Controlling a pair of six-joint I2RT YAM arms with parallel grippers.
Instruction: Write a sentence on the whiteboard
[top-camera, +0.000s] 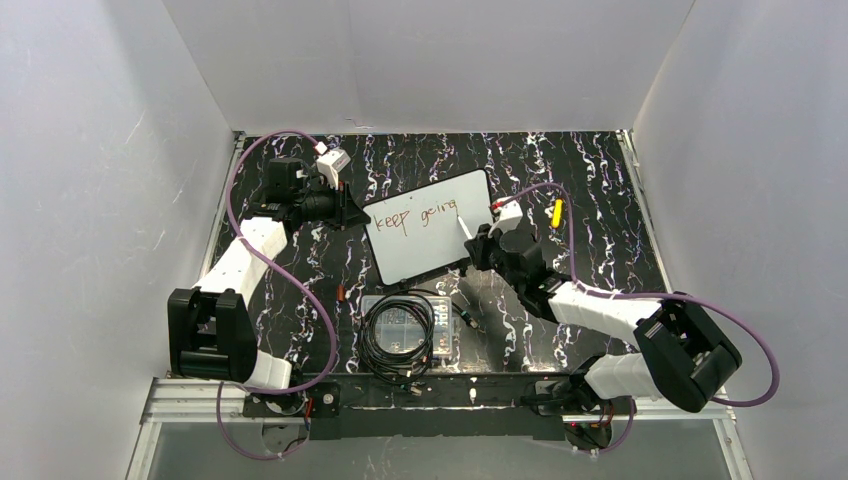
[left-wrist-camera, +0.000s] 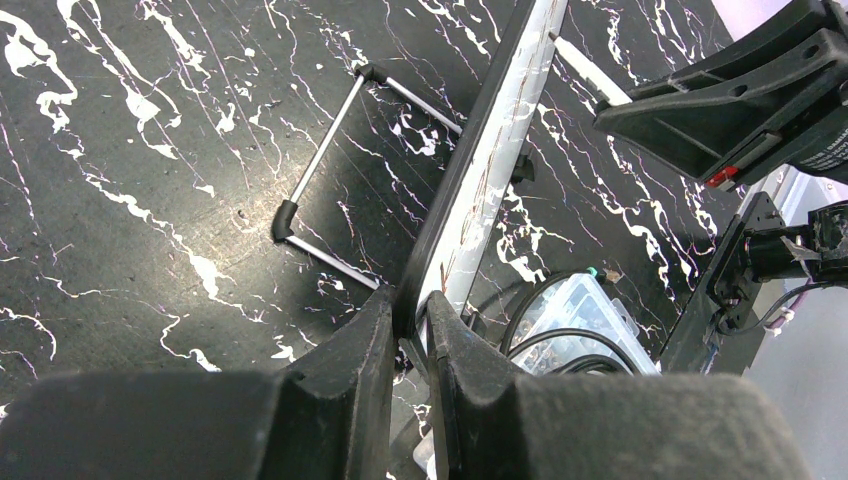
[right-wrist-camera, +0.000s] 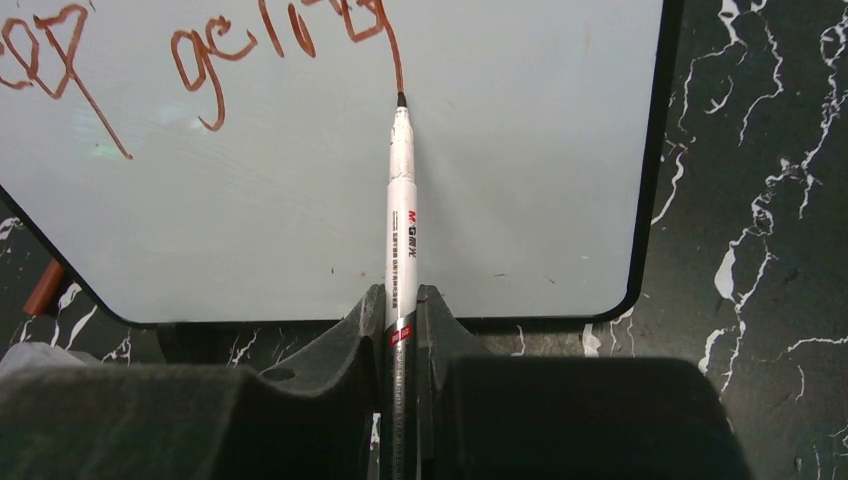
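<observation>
The whiteboard (top-camera: 430, 240) stands tilted at the table's middle. It bears the reddish-brown words "keep going" (top-camera: 412, 219) in one line. My left gripper (top-camera: 348, 210) is shut on the board's left rim (left-wrist-camera: 455, 190), which runs edge-on between its fingers (left-wrist-camera: 365, 350). My right gripper (top-camera: 478, 246) is shut on a white marker (right-wrist-camera: 402, 220). The marker's dark tip (right-wrist-camera: 401, 100) touches the board (right-wrist-camera: 520, 180) at the tail of the last "g" (right-wrist-camera: 385, 40). The marker also shows in the top view (top-camera: 463, 225).
A clear plastic box with coiled black cable (top-camera: 402, 328) lies in front of the board and shows in the left wrist view (left-wrist-camera: 585, 320). A yellow object (top-camera: 557, 212) lies right of the board. A small brown piece (top-camera: 341, 293) lies at front left. The board's metal stand (left-wrist-camera: 330, 170) rests behind it.
</observation>
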